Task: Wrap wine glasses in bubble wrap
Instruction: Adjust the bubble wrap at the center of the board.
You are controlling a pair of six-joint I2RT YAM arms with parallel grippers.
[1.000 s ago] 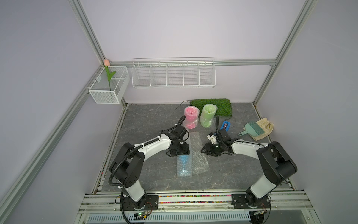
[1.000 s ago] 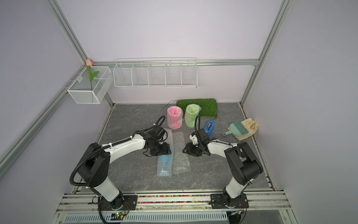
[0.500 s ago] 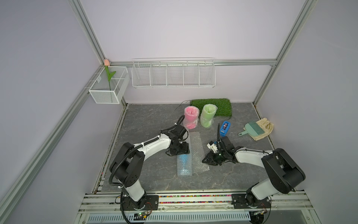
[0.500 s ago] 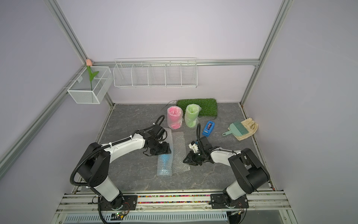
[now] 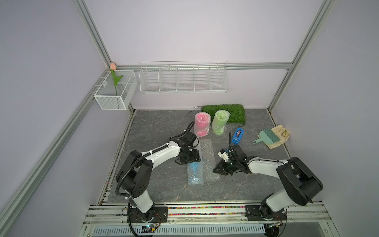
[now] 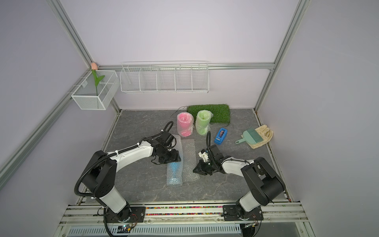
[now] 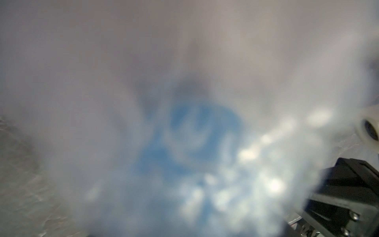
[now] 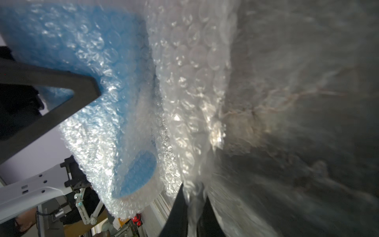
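The blue wine glass (image 5: 195,172) (image 6: 174,172) lies on its side on the floor, rolled partly into a sheet of bubble wrap (image 5: 208,156) whose loose part spreads to its right. My left gripper (image 5: 191,162) sits over the roll's far end, and one finger (image 8: 51,92) presses on the wrapped bowl. The left wrist view shows mostly blurred wrap and blue. My right gripper (image 5: 215,170) (image 8: 193,195) is shut on the sheet's right edge, low by the floor. The glass's foot (image 8: 135,174) shows through the wrap. The pink wine glass (image 5: 202,124) and the green one (image 5: 219,122) stand wrapped at the back.
A green grass mat (image 5: 225,111) lies behind the wrapped glasses. A blue tape dispenser (image 5: 237,135) sits just behind my right arm. A teal brush (image 5: 267,137) on a cloth (image 5: 282,133) lies at the right wall. Wire baskets (image 5: 183,79) hang on the back wall.
My right gripper moved toward the front along the sheet's right edge and shut on the bubble wrap. The left arm stayed in place.
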